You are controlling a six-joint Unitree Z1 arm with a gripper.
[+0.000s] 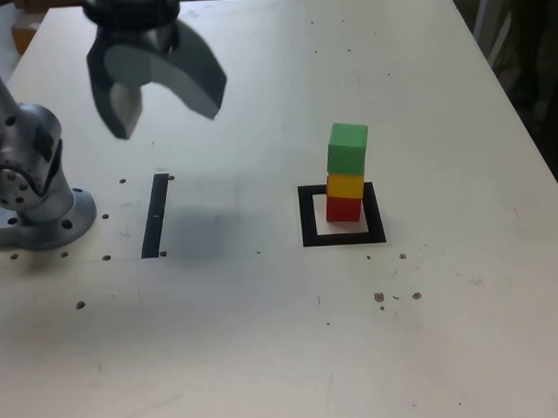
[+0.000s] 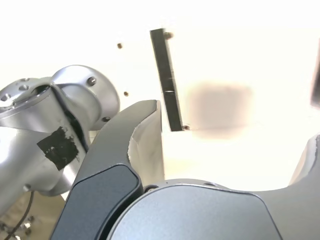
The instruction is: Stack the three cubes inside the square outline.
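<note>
Nearby, black strip (image 1: 155, 216) beside arm base (image 1: 41, 213), jaws wide, empty, above table (image 1: 265, 338).

My bench (image 1: 293, 355) is pale and speckled. On it I see a black square outline (image 1: 306, 217) with the red cube (image 1: 343, 209) inside, a black strip (image 1: 154, 216), and the arm's base (image 1: 41, 222).

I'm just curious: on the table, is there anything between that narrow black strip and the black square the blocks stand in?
No. In the exterior view, the tabletop between the black strip and the square outline is bare, apart from a soft grey shadow beside the strip.
</note>
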